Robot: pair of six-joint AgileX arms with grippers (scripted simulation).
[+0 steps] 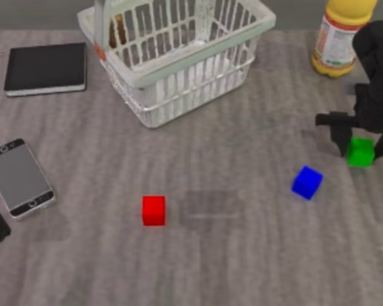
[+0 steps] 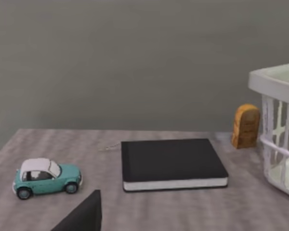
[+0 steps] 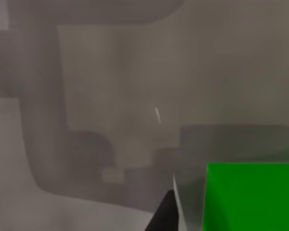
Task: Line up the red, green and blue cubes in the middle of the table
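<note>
Over at the desk's (image 1: 242, 268) right edge, the right pincer (image 1: 364, 152) straddles the green cube (image 1: 360, 152), fingers spread on either side, grip uncertain.

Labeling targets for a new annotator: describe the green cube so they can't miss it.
Start at the orange juice bottle at the table's far right corner and drop toward the near edge to the right gripper. The green cube sits between its fingers. It is the only green one; the blue cube lies just left of it.
</note>
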